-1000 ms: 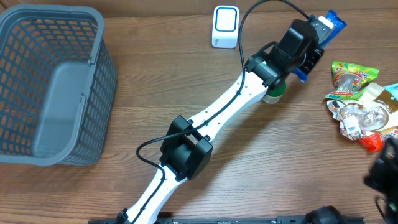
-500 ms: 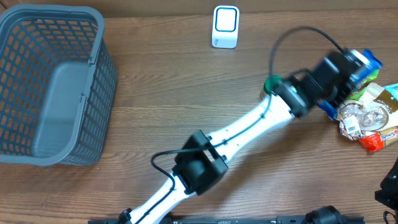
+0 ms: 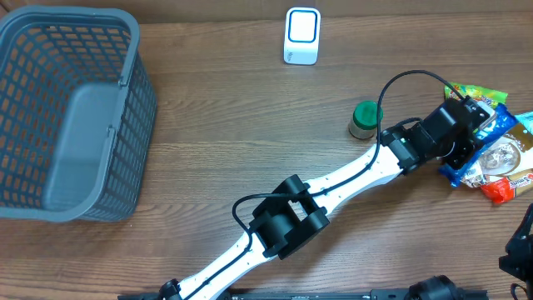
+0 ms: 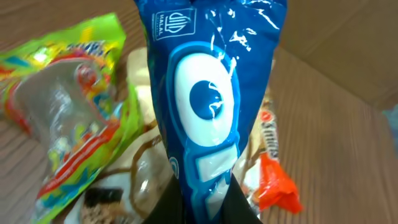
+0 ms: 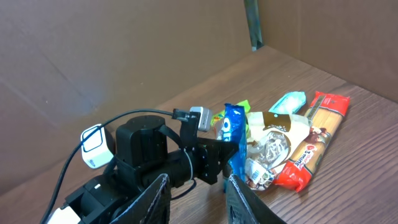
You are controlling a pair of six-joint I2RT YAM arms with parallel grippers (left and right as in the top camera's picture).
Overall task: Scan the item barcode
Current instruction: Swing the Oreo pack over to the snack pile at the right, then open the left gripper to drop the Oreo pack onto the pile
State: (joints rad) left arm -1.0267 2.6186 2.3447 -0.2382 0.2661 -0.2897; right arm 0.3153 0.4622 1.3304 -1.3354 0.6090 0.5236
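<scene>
Left gripper [image 3: 468,140] was clamped on the glossy blue foil snack packet with a white oval print [image 3: 496,127]; in the left wrist view the packet [image 4: 210,106] rose straight out from between the dark fingers [image 4: 163,206]. A second earlier I had this packet up beside the small white box-shaped barcode scanner [image 3: 301,35], just to its right. Since then the arm had swung across the brown wooden table [image 3: 250,125], and the packet hung over the heap of groceries at the table's right edge, well apart from the scanner. It overlapped the green and yellow sweets bag [image 3: 476,92] and lay close to the red wrapper [image 3: 500,191].

The small green-capped jar [image 3: 365,120], half covered by the arm before, stood in plain sight beside the forearm. The grey plastic mesh basket [image 3: 33,50] had not shifted.

Right gripper [image 5: 196,194] sat back from the heap with its jaws apart and nothing between them, facing the packet [image 5: 235,134] and the long red pasta pack [image 5: 317,140].
</scene>
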